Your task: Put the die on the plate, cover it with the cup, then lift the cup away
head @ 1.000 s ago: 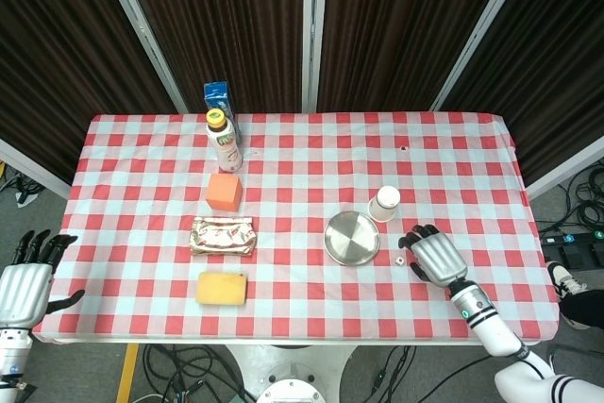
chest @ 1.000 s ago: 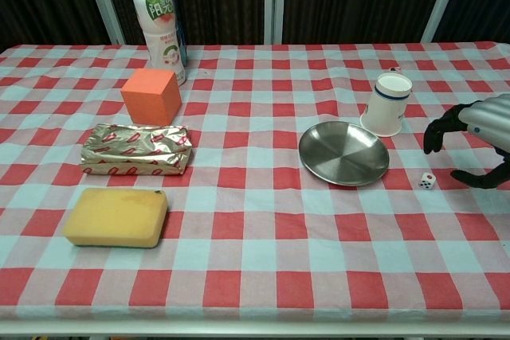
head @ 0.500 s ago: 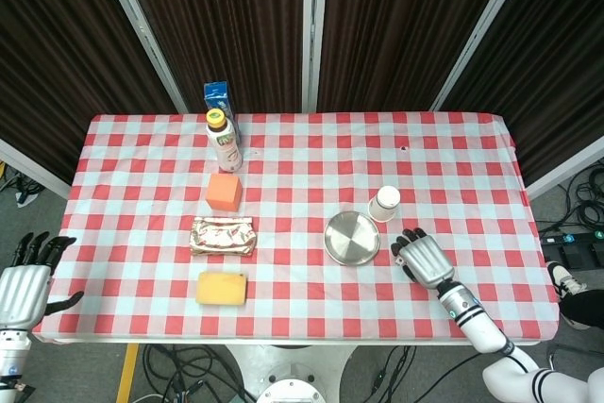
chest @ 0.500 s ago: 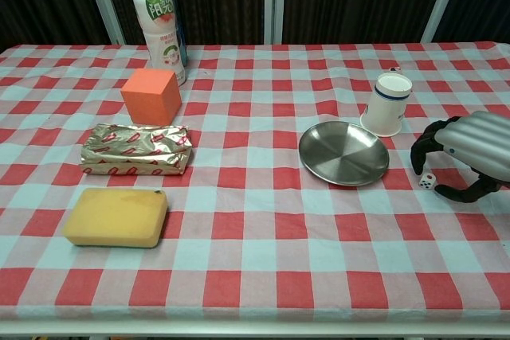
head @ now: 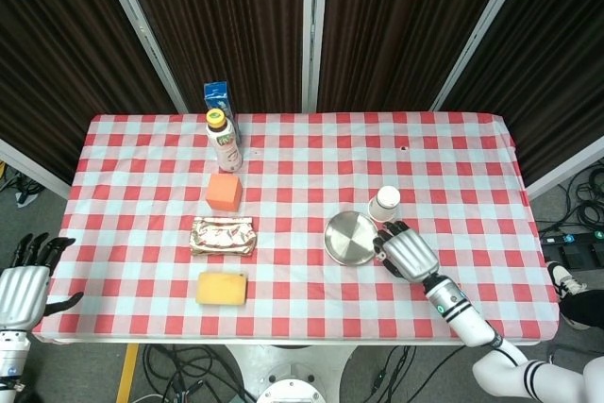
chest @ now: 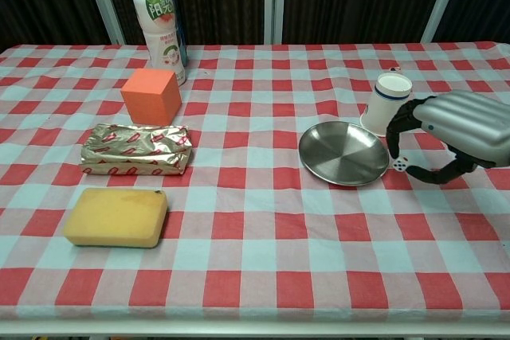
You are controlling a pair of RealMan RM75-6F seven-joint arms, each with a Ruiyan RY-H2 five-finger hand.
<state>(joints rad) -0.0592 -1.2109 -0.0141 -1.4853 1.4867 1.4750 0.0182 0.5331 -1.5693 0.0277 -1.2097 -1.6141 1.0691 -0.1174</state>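
The small white die is pinched between the thumb and fingertips of my right hand, just off the right rim of the round metal plate. In the head view the die shows at the right hand's fingertips, and the hand sits against the plate from the right. The white paper cup stands upside down right behind the plate, close to the hand's knuckles; it shows in the head view too. My left hand hangs open off the table's left front corner, holding nothing.
On the left half of the checkered cloth lie a yellow sponge, a foil packet and an orange cube. A drink bottle stands behind them, with a blue carton at its back.
My right hand closed over the die and slid left with it, from the cloth right of the plate to the plate's right rim. The left hand stayed put.
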